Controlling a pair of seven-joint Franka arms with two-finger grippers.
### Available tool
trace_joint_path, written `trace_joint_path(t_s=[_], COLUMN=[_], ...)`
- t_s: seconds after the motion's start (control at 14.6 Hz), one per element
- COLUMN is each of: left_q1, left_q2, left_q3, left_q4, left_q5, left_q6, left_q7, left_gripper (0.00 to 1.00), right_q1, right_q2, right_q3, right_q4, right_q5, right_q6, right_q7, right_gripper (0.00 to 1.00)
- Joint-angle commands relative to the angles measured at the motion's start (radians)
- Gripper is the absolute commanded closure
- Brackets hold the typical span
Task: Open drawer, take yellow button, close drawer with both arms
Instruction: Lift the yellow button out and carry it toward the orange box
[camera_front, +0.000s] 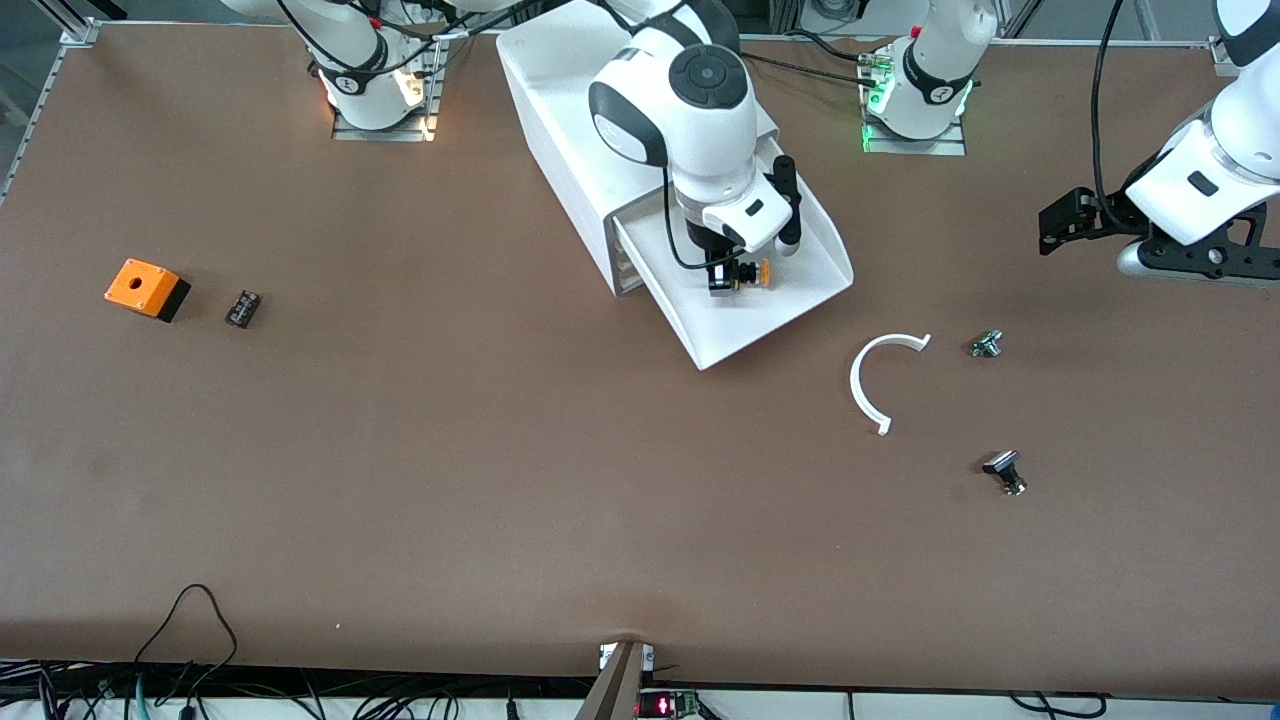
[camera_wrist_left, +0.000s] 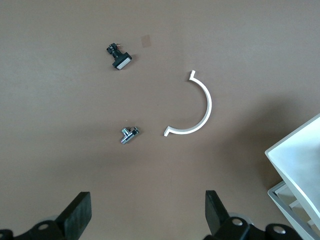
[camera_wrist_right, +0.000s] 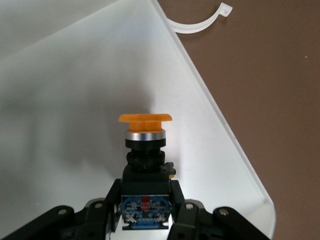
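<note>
I see the drawer pulled far out of the white cabinet, and my right gripper is over its tray. Its fingers are closed on the black base of the button; in the right wrist view the button sits between the two fingers with its orange cap pointing away from the gripper, above the white floor of the drawer. The button is lifted off the tray.

My left gripper waits over the bare counter at the left arm's end of the table. In the left wrist view its fingers stand wide apart and hold nothing.

On the counter, near the drawer's open end, lies a white curved strip. Beside it, toward the left arm's end, is a small metal piece, and nearer to the front camera a black piece with a light cap. Toward the right arm's end I see an orange box with a hole and, just beside it, a small dark block.
</note>
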Motion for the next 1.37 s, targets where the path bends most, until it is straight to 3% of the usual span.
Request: trace_joint_path(t_s=[0.0,0.21,0.62,0.82,0.96,1.17,1.31], left_q1=[-0.004,-0.001,-0.004,0.0,0.008,-0.006,-0.006], left_q2=[0.017,0.017,0.016,0.022,0.022,0.033,0.037], left_q3=[0.0,0.0,-0.002,0.0,0.001,-0.005,-0.005], left_q4=[0.033,0.033,0.033,0.033,0.033,0.035,0.036], left_q5=[0.017,0.017,0.016,0.014,0.014,0.019,0.014], left_q6=[-0.02,-0.02,-0.022,-0.022,-0.022,-0.02,-0.02], left_q7=[-0.013,-0.017,-0.017,-0.017,-0.012,-0.013,-0.013], left_gripper=[0.0,0.0,0.0,0.0,0.0,0.0,0.0], right_q1=[0.008,-0.024,-0.165,-0.206,-0.222,-0.297,-0.318], right_q2=[-0.103,-0.16,-0.167,-0.177,-0.213,-0.333,-0.367], right_q3=[-0.019,-0.041,-0.041,-0.041,-0.042,-0.038,-0.036], right_q4=[0.0,-0.002,-0.029,-0.066,-0.138,-0.334,-0.365], right_q5=[-0.008,-0.008,-0.005,0.002,0.0,0.006,0.005], right_q6=[-0.044,-0.049,-0.036,-0.033,0.0,0.079,0.062], right_q7=[0.025,0.034,0.039,0.158,0.258,0.281,0.252], right_gripper=[0.69,0.69,0.69,0.69,0.69,0.69,0.69])
